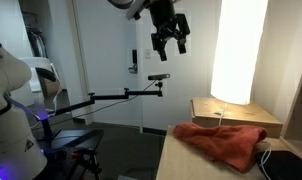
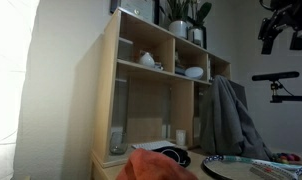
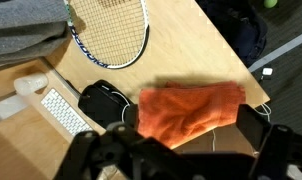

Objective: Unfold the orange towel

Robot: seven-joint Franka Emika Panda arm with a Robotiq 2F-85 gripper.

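The orange towel (image 1: pixel 223 143) lies rumpled and folded on the light wooden table, in front of the wooden box (image 1: pixel 236 115). It also shows in an exterior view (image 2: pixel 156 165) and, from above, in the wrist view (image 3: pixel 191 112). My gripper (image 1: pixel 171 40) hangs high above the table, well clear of the towel, with its fingers spread open and nothing between them. It shows at the top right of an exterior view (image 2: pixel 281 35). In the wrist view its dark fingers (image 3: pixel 186 152) frame the bottom edge, with the towel below them.
A bright white lamp (image 1: pixel 239 50) stands on the box. A tennis racket (image 3: pixel 109 30), a keyboard (image 3: pixel 63 112) and a black pouch (image 3: pixel 101 100) lie on the table. A wooden shelf (image 2: pixel 161 90) and a grey garment (image 2: pixel 226 115) stand nearby.
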